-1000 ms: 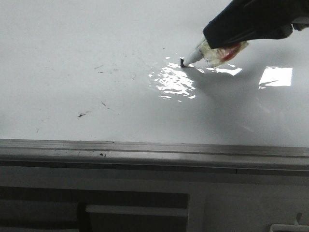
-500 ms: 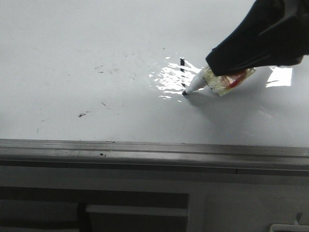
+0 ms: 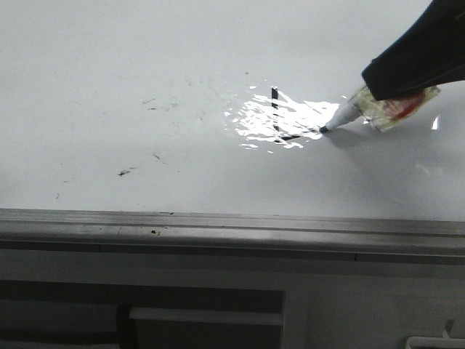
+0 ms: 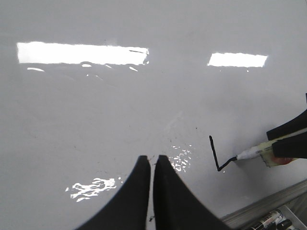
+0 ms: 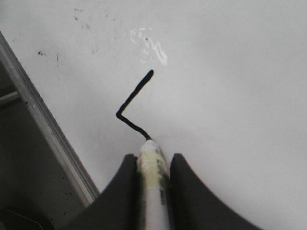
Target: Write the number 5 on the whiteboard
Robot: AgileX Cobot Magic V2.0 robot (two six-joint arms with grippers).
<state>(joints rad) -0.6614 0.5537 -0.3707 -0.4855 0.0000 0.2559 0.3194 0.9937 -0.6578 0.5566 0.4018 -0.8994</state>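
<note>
Along the near edge of the whiteboard (image 3: pixel 109 87) runs its grey metal frame (image 3: pixel 218 225), with a darker ledge below it. Just past the frame, on the left part of the shiny white board, sit a few small black smudges (image 3: pixel 125 172). Farther in, a bright patch of glare (image 3: pixel 272 120) shines on the board. Right in that glare is the number 5 (image 3: pixel 280 116), only partly drawn: a short black line going down and a second line turning off to the right from its lower end, like an L. The marker (image 3: pixel 363 109) touches the board with its black tip at the end of that second line. The right gripper (image 5: pixel 153 165) comes in from the right side, and its two dark jaws are pressed on the marker's pale body, one on each side. The left gripper (image 4: pixel 151 165) hangs over a bare part of the board, apart from the black lines, holding nothing; its jaws are nearly together, with just a thin slit between them.
</note>
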